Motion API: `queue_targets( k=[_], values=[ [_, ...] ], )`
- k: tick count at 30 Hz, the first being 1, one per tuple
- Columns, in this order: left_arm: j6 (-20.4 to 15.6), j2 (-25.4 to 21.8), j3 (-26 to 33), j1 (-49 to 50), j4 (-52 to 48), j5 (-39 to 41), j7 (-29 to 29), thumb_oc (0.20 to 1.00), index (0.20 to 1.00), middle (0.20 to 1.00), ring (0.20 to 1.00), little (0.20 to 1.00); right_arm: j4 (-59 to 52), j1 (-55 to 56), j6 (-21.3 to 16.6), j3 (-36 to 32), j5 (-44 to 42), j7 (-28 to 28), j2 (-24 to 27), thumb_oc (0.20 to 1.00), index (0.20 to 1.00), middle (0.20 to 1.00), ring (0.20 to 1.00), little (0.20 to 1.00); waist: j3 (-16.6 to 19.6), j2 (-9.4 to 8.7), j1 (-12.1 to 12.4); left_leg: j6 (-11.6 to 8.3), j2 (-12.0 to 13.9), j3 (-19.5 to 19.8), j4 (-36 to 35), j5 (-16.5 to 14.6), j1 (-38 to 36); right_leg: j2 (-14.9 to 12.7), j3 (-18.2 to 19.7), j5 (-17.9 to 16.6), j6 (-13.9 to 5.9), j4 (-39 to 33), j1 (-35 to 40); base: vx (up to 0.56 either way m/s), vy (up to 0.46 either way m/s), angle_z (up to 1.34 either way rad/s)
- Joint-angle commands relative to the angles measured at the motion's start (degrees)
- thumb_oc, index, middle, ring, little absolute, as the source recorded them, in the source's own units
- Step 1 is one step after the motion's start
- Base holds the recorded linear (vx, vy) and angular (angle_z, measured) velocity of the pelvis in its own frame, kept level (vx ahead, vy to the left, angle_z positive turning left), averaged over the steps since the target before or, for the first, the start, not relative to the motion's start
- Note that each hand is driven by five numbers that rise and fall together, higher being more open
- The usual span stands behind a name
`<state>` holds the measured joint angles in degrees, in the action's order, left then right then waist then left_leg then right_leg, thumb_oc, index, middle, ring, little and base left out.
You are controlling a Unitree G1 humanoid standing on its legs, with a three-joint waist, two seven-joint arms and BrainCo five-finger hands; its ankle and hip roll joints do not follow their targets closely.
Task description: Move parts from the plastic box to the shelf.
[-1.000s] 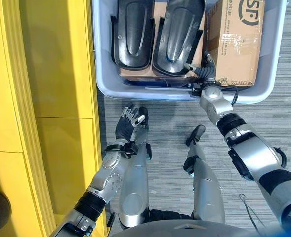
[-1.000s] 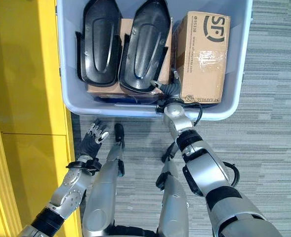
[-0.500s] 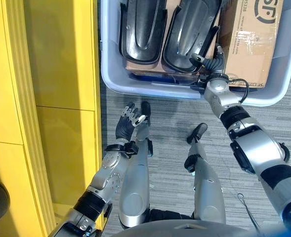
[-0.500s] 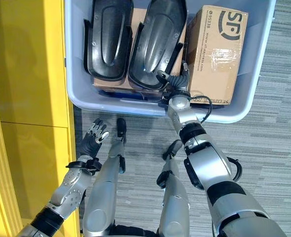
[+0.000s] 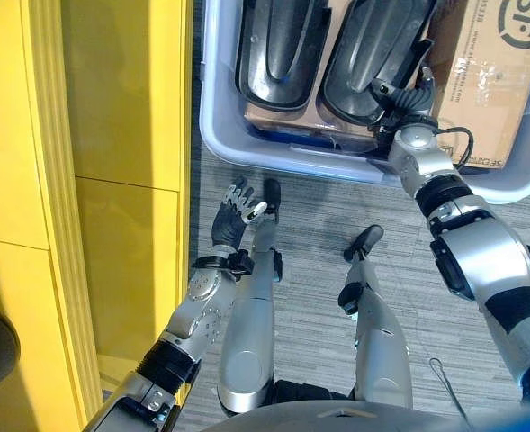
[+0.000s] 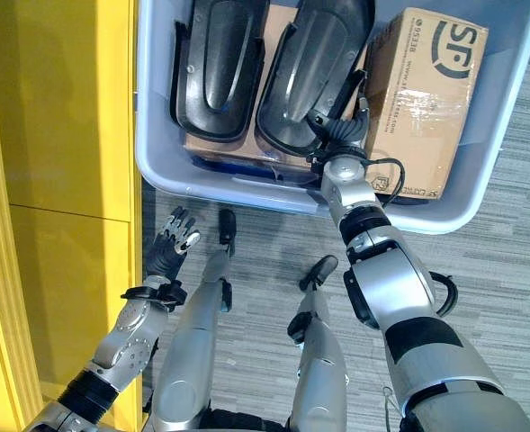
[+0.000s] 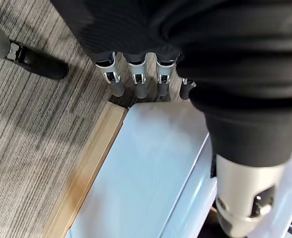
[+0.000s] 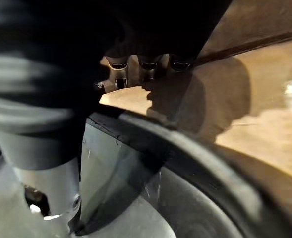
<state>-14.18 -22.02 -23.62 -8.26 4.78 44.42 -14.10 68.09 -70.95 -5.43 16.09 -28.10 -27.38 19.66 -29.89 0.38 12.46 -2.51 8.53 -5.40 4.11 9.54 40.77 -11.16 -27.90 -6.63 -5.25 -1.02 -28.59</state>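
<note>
1. Black moulded plastic parts [image 5: 372, 54] lie lengthwise in the pale blue plastic box [image 5: 287, 160], at frame top.
2. Right hand [image 6: 338, 129] touches the nearer part's edge; its grip cannot be told.
3. Left hand [image 5: 233, 216] hangs open, holding nothing, lower left.

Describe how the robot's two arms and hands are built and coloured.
Both arms are silver-grey shells with black bands at the joints. The left hand and right hand have dark ribbed covers and silver, dark-tipped fingers. A black cable loops at the right wrist.

2 black parts [image 6: 224, 72] in plastic box [image 6: 480, 193].
</note>
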Motion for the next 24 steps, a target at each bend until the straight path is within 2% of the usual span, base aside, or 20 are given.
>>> queue_targets(
  k=[1, 8, 9, 10, 11, 24],
  values=[
    [-2.0, -2.3, -3.4, 0.5, -4.2, 0.6, 0.3, 1.0, 1.0, 1.0, 1.0, 1.0, 2.8, -3.6, -0.1, 3.1, -1.6, -0.4, 3.5, 1.0, 1.0, 1.0, 1.0, 1.0, 0.1, 1.76, 1.3, -2.34, -0.5, 4.4, 4.2, -8.1, -0.5, -4.1, 0.4, 4.7, -5.3, 5.0, 0.2, 0.01, 0.009, 0.03],
    [-2.4, -2.2, -3.6, 0.1, -4.8, 0.6, 0.5, 1.0, 1.0, 1.0, 1.0, 1.0, 4.8, -4.6, 0.4, 3.4, -2.1, -0.2, 6.5, 1.0, 1.0, 1.0, 1.0, 1.0, 0.1, 2.4, 1.8, -2.33, -0.9, 4.7, 4.7, -8.1, 1.0, -4.4, 0.0, 4.9, -5.35, 5.2, -0.8, 0.01, 0.004, 0.02],
    [-2.3, -2.2, -3.7, 0.1, -4.8, 0.6, 0.5, 1.0, 1.0, 1.0, 1.0, 1.0, 5.0, -4.6, 0.5, 3.5, -2.0, -0.2, 6.6, 0.918, 0.918, 0.918, 0.918, 0.918, 0.1, 2.4, 1.9, -2.34, -0.8, 4.7, 4.8, -8.2, 1.1, -4.4, 0.0, 4.9, -5.35, 5.2, -0.9, 0.01, 0.006, 0.05],
    [-2.2, -2.2, -3.8, 0.1, -4.8, 0.5, 0.4, 1.0, 1.0, 1.0, 1.0, 1.0, 5.1, -4.5, 0.6, 3.8, -1.7, -0.1, 6.8, 0.52, 0.52, 0.52, 0.52, 0.52, 0.1, 2.41, 1.8, -2.35, -0.8, 4.6, 4.9, -8.2, 1.2, -4.5, 0.0, 4.9, -5.34, 5.2, -0.9, 0.01, 0.006, 0.07],
    [-2.2, -2.2, -3.8, 0.0, -4.8, 0.5, 0.5, 1.0, 1.0, 1.0, 1.0, 1.0, 5.2, -4.4, 0.7, 3.8, -1.6, 0.1, 6.8, 0.2, 0.2, 0.2, 0.2, 0.2, 0.1, 2.4, 1.8, -2.32, -0.8, 4.6, 5.0, -8.3, 1.3, -4.5, -0.1, 4.9, -5.34, 5.2, -0.9, 0.01, 0.006, 0.06],
    [-2.3, -2.0, -3.7, -0.6, -4.5, 0.8, 0.4, 1.0, 1.0, 1.0, 1.0, 1.0, 5.1, -3.5, 0.7, 4.0, -0.4, 0.0, 5.9, 0.2, 0.2, 0.2, 0.2, 0.2, 0.1, 2.0, 1.1, -2.4, -0.9, 4.2, 5.2, -8.4, 0.4, -4.7, -0.2, 4.9, -5.39, 5.3, 0.0, 0.0, 0.003, 0.02]
  ],
)
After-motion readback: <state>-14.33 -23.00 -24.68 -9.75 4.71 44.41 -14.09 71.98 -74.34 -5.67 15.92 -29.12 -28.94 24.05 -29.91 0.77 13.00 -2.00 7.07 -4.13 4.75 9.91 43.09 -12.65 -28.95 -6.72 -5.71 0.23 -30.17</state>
